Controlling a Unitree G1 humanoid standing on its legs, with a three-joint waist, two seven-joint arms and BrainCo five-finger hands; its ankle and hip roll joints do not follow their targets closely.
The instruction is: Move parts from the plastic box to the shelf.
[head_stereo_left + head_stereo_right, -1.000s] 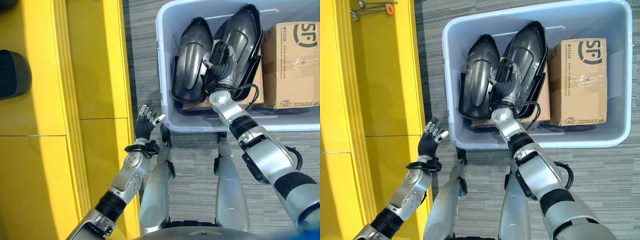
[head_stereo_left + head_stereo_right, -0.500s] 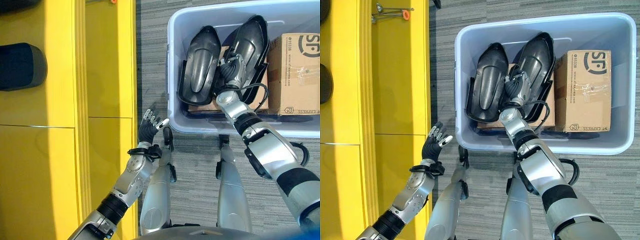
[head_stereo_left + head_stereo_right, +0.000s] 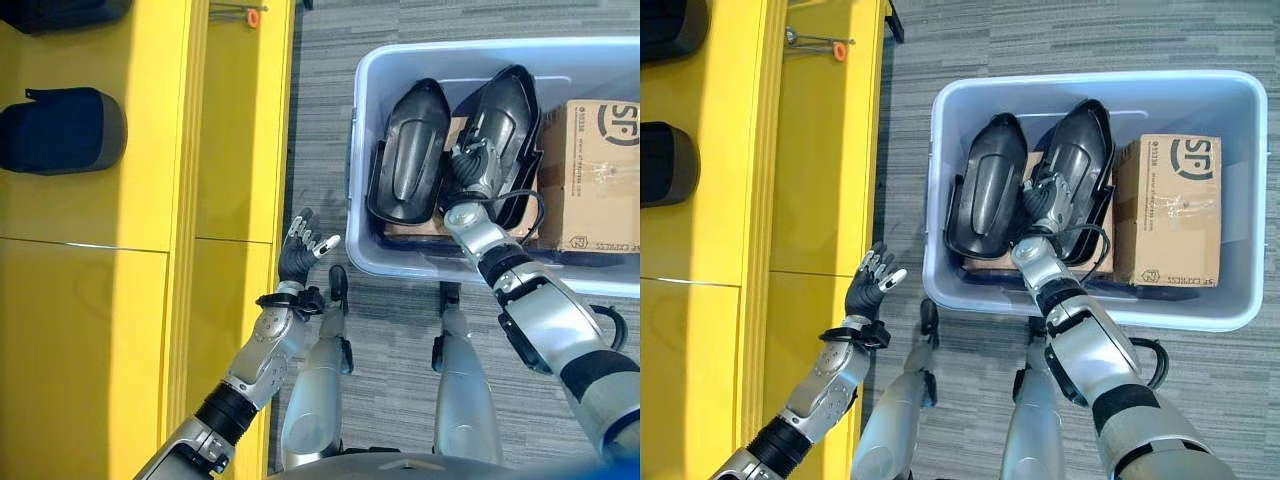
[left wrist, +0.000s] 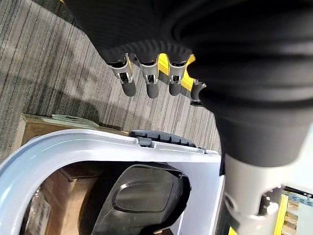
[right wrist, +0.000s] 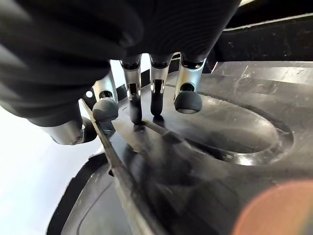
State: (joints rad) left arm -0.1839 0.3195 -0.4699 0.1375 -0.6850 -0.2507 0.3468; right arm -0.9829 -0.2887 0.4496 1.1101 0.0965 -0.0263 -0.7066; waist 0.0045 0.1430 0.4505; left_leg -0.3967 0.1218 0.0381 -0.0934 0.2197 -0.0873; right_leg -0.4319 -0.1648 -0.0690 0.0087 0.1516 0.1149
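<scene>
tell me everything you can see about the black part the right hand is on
The right-hand glossy black moulded plastic part, long and tapered to a rounded far end, has a raised rim round a sunken oval middle. It lies slightly tilted in the pale blue plastic box, beside a matching black part and partly over a brown cardboard piece. The right hand rests on its near end, fingers on the rim.

My right hand (image 3: pixel 1052 203) still sits on the right-hand black part (image 3: pixel 1080 150) in the plastic box (image 3: pixel 940 190), fingers partly closed on its glossy face (thumb at its edge). My view slides left, showing more of the yellow shelf (image 3: pixel 90 300).
</scene>
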